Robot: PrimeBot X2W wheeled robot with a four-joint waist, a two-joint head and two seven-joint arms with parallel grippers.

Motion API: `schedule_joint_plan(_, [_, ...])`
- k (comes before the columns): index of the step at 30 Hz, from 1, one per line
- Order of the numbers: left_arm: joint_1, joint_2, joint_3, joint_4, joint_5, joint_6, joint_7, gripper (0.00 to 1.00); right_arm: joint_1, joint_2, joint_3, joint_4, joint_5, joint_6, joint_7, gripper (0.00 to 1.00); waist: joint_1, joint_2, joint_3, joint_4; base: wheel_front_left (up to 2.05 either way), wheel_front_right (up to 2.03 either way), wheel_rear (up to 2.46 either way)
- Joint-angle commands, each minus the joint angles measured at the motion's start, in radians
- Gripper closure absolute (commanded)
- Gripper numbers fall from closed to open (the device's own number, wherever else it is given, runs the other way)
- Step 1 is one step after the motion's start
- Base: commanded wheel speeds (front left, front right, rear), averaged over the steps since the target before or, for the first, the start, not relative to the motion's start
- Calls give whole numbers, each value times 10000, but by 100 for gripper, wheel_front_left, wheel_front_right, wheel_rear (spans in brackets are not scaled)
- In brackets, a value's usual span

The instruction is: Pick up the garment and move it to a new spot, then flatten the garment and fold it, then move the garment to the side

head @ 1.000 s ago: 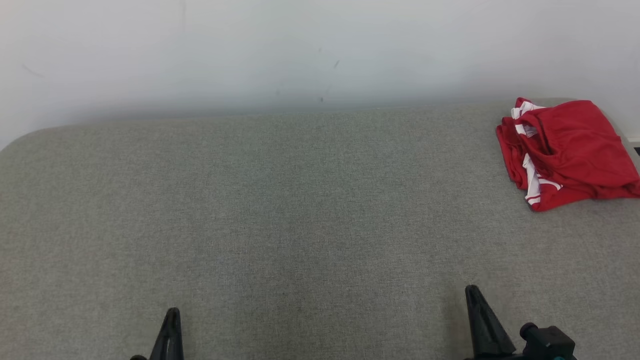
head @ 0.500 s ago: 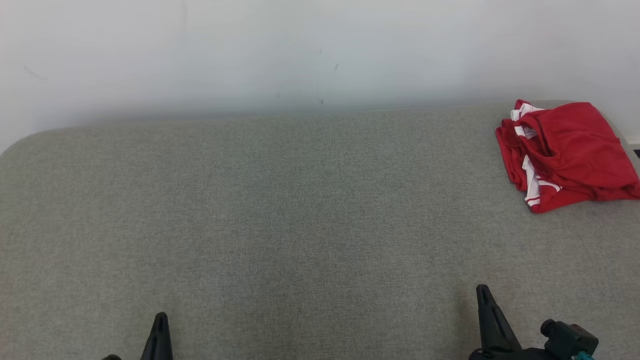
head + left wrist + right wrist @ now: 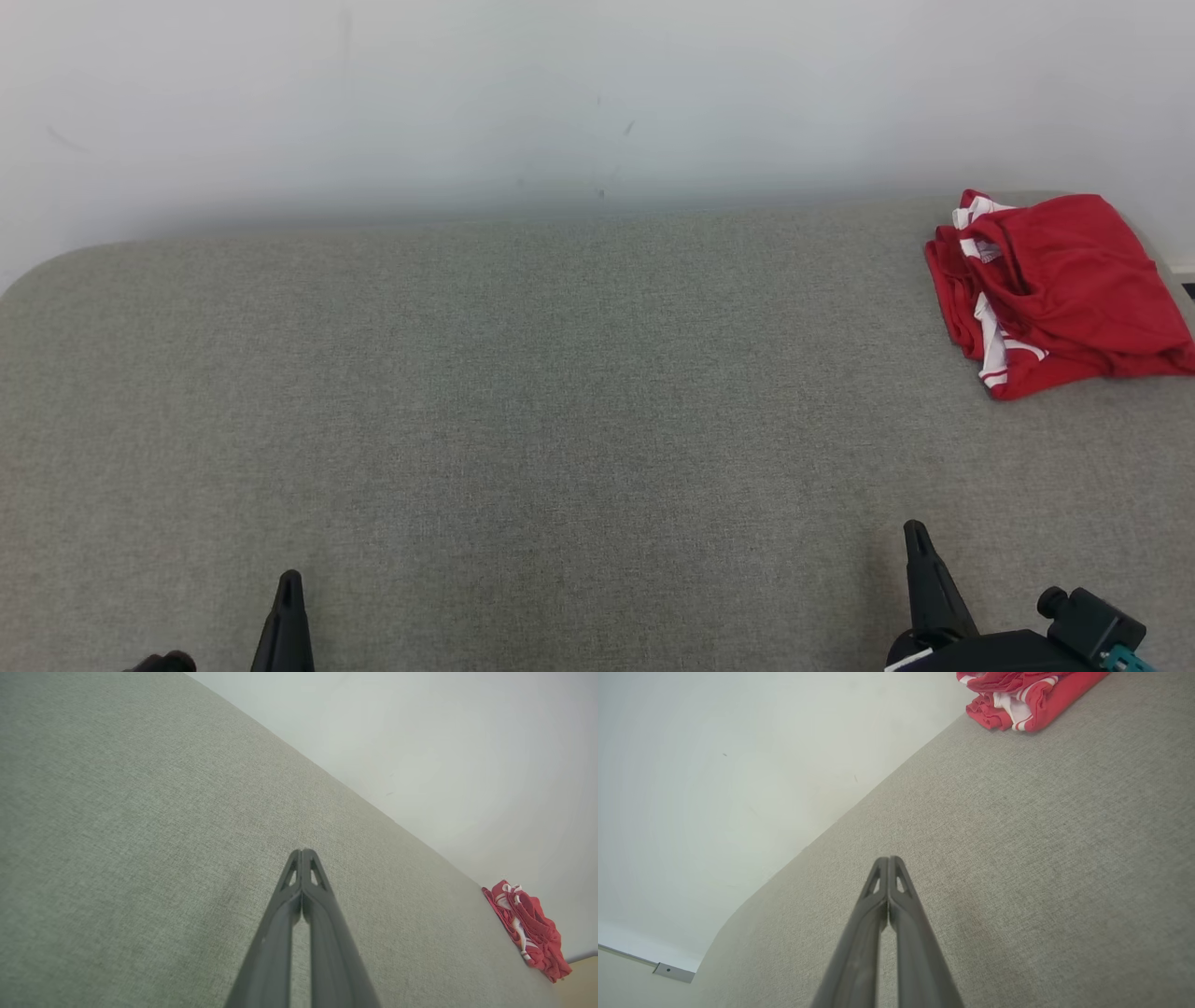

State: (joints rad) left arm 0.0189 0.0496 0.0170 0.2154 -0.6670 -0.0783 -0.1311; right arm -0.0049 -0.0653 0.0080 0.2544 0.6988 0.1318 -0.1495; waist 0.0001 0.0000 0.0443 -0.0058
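left tool (image 3: 288, 579), right tool (image 3: 916, 530) pressed together; garment (image 3: 1064, 289) lengthwise left-right, striped edge leftward

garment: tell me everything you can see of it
The garment is red with white stripe trim along its edges and a small label showing near its upper left. It looks like soft, thin jersey cloth. It lies roughly folded in a rumpled, layered bundle, not spread flat, at the far right corner of the grey surface, close to the wall. It rests on that surface, and nothing else visibly touches it.
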Motion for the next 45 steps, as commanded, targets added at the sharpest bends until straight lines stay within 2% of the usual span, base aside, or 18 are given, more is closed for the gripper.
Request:
schedule_joint_plan(1, [-231, 7, 81, -96, -355, -25, 79, 100, -245, -63, -48, -135, 382, -5, 62, 100, 0, 0, -6, 1, 0, 0, 0])
schedule_joint_plan(32, [-737, 9, 475, 66, -4357, -261, 1124, 100, -607, -108, -390, -144, 4358, -10, 1060, 100, 0, 0, -143, 20, 0, 0, 0])
schedule_joint_plan(45, [-878, 9, 600, 120, -5565, -325, 1434, 100, -706, -102, -515, -143, 5545, -12, 1374, 100, 0, 0, -194, 28, 0, 0, 0])
